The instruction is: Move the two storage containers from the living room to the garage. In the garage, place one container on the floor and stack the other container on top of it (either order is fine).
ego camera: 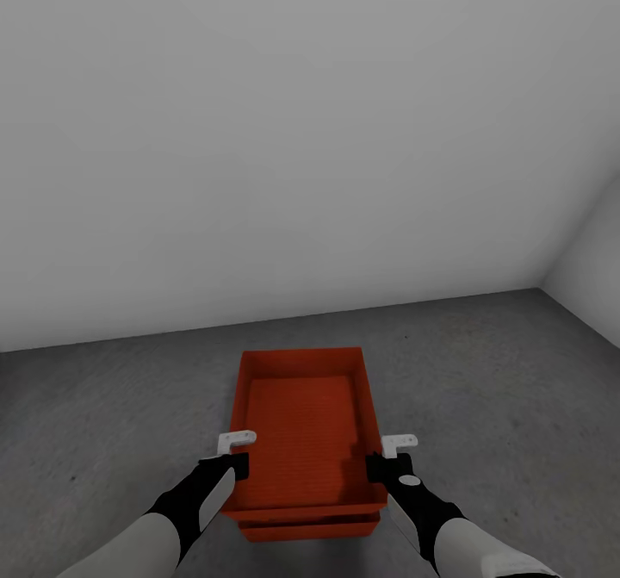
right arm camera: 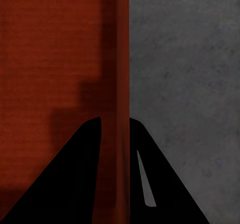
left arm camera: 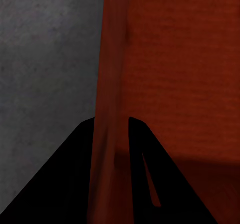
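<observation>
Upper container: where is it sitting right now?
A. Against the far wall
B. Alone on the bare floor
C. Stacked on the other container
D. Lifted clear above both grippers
C: under the upper container, the second container's rim shows on the grey floor; the left gripper and right gripper straddle its side walls.

Ahead of me stands a plain white-grey wall [ego camera: 284, 130], bare and evenly lit, shading a little darker toward its upper right. It meets a second pale wall [ego camera: 594, 259] at a corner on my right. Below them spreads the floor [ego camera: 482, 371], dark grey, rough and speckled like concrete. The same mottled grey surface shows close up in both wrist views. The light is soft and dim.
</observation>
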You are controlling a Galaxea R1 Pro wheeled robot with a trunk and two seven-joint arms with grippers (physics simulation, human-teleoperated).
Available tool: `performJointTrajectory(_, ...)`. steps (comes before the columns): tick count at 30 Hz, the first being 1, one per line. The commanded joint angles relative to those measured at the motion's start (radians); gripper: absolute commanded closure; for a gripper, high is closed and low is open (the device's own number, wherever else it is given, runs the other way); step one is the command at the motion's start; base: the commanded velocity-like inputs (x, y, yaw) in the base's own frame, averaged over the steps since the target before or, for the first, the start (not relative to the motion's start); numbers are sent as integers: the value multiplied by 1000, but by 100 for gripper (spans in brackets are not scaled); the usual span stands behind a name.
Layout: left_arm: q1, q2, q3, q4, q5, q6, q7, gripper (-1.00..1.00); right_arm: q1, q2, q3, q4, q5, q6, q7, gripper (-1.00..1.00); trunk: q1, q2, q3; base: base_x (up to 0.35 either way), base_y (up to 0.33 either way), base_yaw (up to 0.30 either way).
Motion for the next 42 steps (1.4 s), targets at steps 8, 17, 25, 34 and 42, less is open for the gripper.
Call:
performJointTrajectory(8, -1, 2, 33, -3, -25, -42, 13, 100, 0, -12, -1, 17, 6, -4, -55, 100, 0, 0, -1, 0, 0, 0)
performJointTrajectory(17, -1, 2, 33, -4, -24, -41, 13, 100, 0, -12, -1, 17, 6, -4, -55, 100, 0, 0, -1, 0, 0, 0)
performJointTrajectory(25, -1, 2, 33, -4, -25, -41, 13, 100, 0, -12, -1, 17, 6, -4, -55, 100, 0, 0, -1, 0, 0, 0)
performJointTrajectory(34, -1, 2, 33, -5, -24, -41, 13, 100, 0, -12, -1, 17, 6, -4, -55, 100, 0, 0, -1, -90, -28, 0)
performJointTrajectory(42, -1, 2, 33, -5, -24, -41, 13, 100, 0, -12, -1, 17, 6, -4, -55, 100, 0, 0, -1, -7, -2, 0)
